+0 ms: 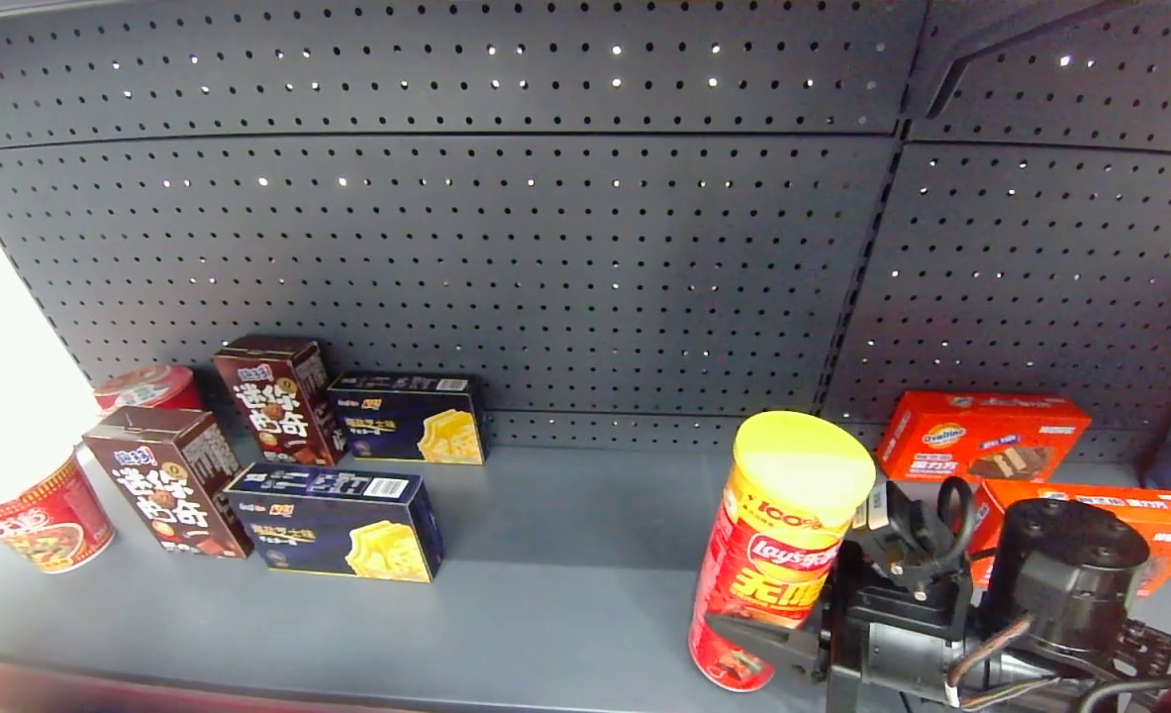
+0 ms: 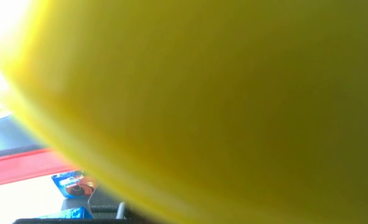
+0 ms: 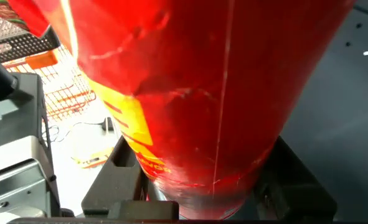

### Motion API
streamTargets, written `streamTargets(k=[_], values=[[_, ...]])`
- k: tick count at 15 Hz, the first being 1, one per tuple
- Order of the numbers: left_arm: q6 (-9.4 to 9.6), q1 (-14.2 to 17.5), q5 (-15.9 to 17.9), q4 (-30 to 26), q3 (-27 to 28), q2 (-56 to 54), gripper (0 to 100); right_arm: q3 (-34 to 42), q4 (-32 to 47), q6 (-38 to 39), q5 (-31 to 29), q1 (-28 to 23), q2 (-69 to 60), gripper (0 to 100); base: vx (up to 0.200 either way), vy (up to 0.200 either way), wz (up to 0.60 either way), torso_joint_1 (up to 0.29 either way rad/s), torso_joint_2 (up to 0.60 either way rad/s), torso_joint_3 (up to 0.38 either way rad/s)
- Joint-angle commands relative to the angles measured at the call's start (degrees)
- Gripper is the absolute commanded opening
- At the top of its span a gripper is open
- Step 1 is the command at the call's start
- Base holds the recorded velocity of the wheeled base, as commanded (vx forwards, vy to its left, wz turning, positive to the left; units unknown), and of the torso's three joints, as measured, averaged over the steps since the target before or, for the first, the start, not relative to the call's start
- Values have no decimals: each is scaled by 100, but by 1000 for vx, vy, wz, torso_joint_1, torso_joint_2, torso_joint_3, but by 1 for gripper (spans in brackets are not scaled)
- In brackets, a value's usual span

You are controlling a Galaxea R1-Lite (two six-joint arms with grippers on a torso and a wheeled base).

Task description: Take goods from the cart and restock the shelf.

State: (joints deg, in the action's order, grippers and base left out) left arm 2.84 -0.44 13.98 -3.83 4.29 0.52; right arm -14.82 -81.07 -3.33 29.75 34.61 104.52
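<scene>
Grey shelf [image 1: 565, 564], one chip can [image 1: 773, 555], six boxes [image 1: 338, 520]

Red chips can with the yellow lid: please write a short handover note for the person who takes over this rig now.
Right gripper: shut on the tall red chips can with yellow lid. The can is slightly tilted at the front right of the grey metal shelf; whether it touches the shelf is unclear.
Left gripper: state cannot be told; a blurred yellow surface lies close to its camera.
Done: the can is at the shelf, in front of two orange cardboard boxes.
Left: set it upright, release, restock further goods.
</scene>
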Motion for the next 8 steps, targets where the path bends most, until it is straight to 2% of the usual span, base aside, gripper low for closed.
streamTargets(k=[1,7,8], values=[[-3,0,-1,5,-34,-8,0,-205,-23,-1,-4,20,429,0,0,0,0,0,0,0],[-3,0,17,14,-121,-8,0,-398,-41,8,-13,274,684,0,0,0,0,0,0,0],[-3,0,17,14,-121,-8,0,-390,-41,8,-13,274,684,100,0,0,0,0,0,0]])
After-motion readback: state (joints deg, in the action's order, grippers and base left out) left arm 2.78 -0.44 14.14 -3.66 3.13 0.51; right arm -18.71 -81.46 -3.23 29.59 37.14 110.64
